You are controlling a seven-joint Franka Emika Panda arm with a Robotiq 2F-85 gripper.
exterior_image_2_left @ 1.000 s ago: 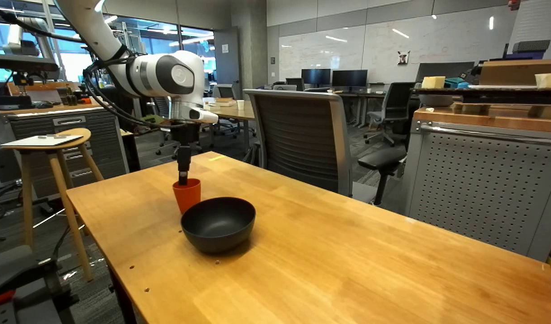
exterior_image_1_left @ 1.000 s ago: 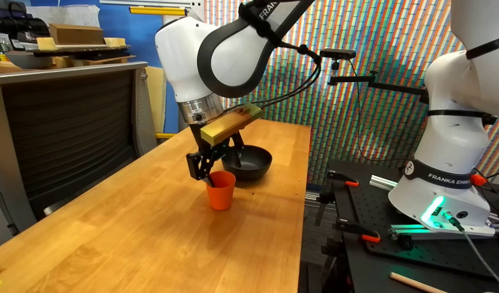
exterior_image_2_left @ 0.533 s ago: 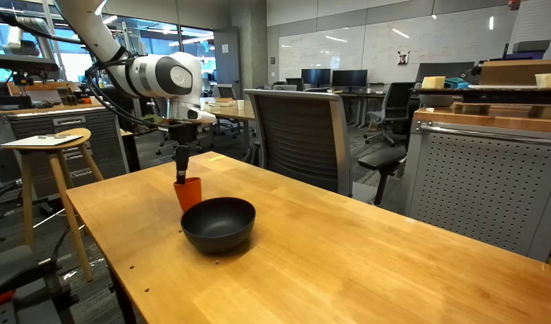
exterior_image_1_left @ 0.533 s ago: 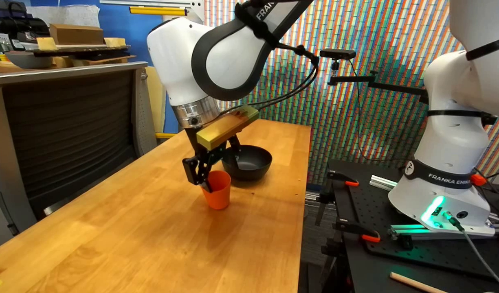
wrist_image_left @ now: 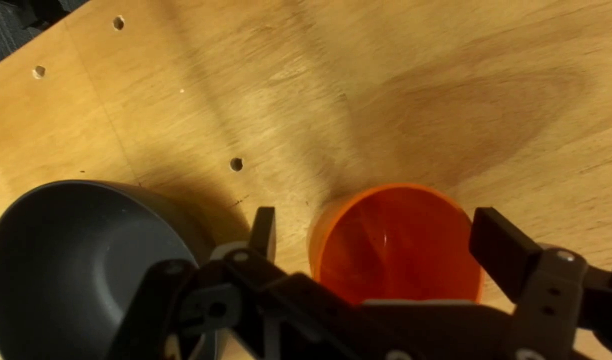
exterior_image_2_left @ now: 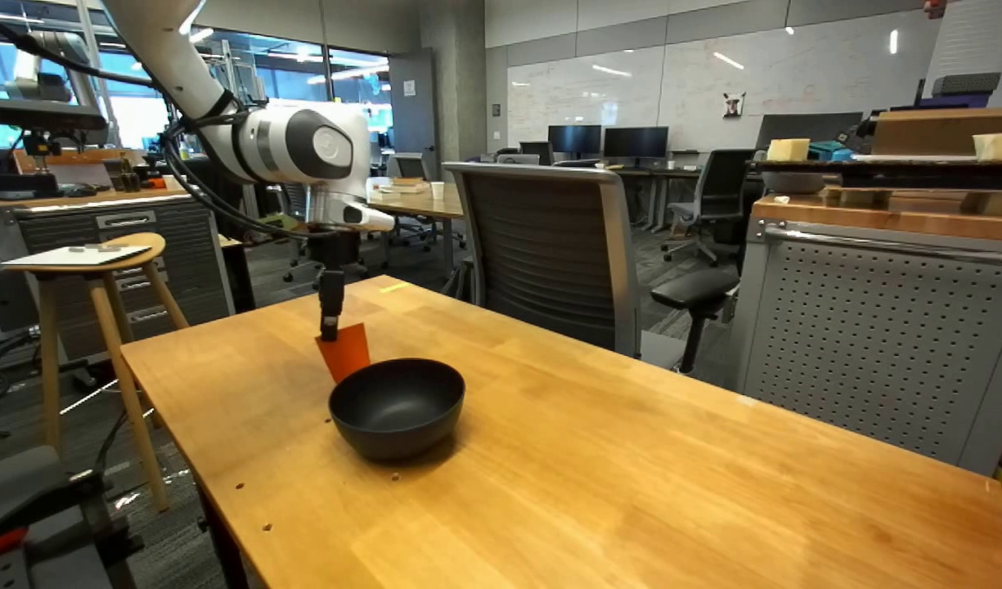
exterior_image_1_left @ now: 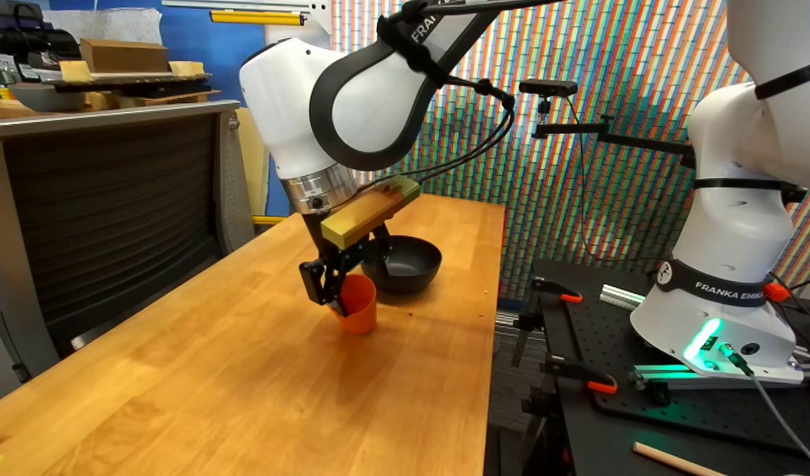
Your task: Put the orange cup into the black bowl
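The orange cup (exterior_image_1_left: 362,318) stands tilted on the table, its opening leaning away from the black bowl (exterior_image_1_left: 414,281). It also shows in an exterior view (exterior_image_2_left: 345,360) and in the wrist view (wrist_image_left: 410,240). My gripper (wrist_image_left: 376,225) is open over the cup. In the wrist view the right finger (wrist_image_left: 505,250) overlaps the cup's right rim; I cannot tell whether its tip is inside or outside. The left finger (wrist_image_left: 263,232) stands apart, between cup and bowl. The bowl (wrist_image_left: 61,250) is upright beside the cup in the wrist view.
The wooden table (exterior_image_1_left: 246,396) carries the cup and bowl. A table edge with small holes shows in the wrist view (wrist_image_left: 39,71). A chair (exterior_image_2_left: 550,254) stands along the table's side. The robot's base bench (exterior_image_1_left: 576,423) is past the table's edge.
My gripper has moved slightly down and to the side. The cup has gone from upright to tilted under the finger, shifting a little. The bowl has not moved.
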